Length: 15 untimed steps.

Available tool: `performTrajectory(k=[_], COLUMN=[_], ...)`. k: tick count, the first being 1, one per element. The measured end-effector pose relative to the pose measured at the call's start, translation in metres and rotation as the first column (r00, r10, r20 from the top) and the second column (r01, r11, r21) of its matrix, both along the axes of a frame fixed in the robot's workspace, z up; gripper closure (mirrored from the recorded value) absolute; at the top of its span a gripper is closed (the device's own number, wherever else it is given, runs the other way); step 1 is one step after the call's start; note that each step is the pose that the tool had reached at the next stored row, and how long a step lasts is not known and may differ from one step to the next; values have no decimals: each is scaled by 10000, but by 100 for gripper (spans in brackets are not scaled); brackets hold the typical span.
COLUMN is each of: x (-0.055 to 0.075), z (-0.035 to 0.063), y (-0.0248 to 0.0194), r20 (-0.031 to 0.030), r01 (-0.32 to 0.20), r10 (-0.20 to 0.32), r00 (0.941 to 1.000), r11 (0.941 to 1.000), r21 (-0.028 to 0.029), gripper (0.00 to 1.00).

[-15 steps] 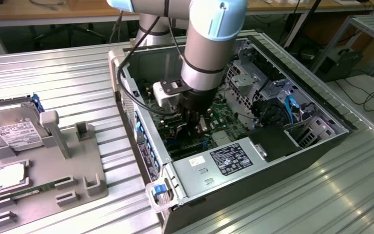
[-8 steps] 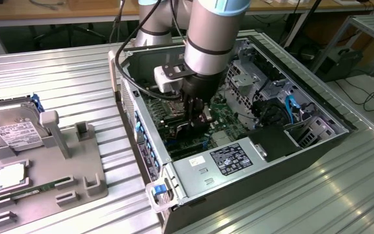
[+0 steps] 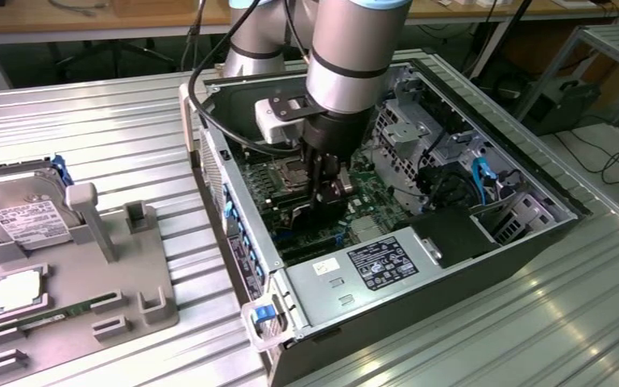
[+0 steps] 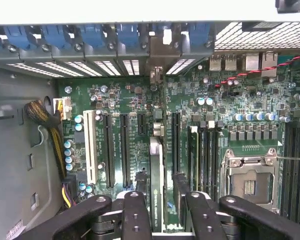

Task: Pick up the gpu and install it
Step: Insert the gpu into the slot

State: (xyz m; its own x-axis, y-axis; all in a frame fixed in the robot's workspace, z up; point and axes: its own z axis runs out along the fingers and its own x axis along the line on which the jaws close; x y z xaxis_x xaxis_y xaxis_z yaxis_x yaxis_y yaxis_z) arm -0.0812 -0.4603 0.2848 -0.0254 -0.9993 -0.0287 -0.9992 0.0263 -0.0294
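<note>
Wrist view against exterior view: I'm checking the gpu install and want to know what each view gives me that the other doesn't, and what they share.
The wrist view gives a clearer look at the empty CPU socket, the row of expansion slots, and the blue retention clips along the case's rear edge.

The exterior view alone gives the power supply, and outside the case a grey parts tray with a hard drive and a green memory stick.

Both show the pincer inside the case over the motherboard, closing on the gpu, edge-on.

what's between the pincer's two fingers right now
The gpu, seen edge-on in the wrist view, stands upright between the pincer fingers, over the motherboard slots.
</note>
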Motion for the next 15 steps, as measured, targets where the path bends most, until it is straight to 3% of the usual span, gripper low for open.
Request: performTrajectory(k=[6, 15], x=[0, 0], z=[0, 0], y=[0, 0], r20=[0, -1], r01=[0, 0], r10=[0, 0], r00=[10000, 10000], r11=[10000, 10000], r21=[-1, -1], gripper=[89, 89])
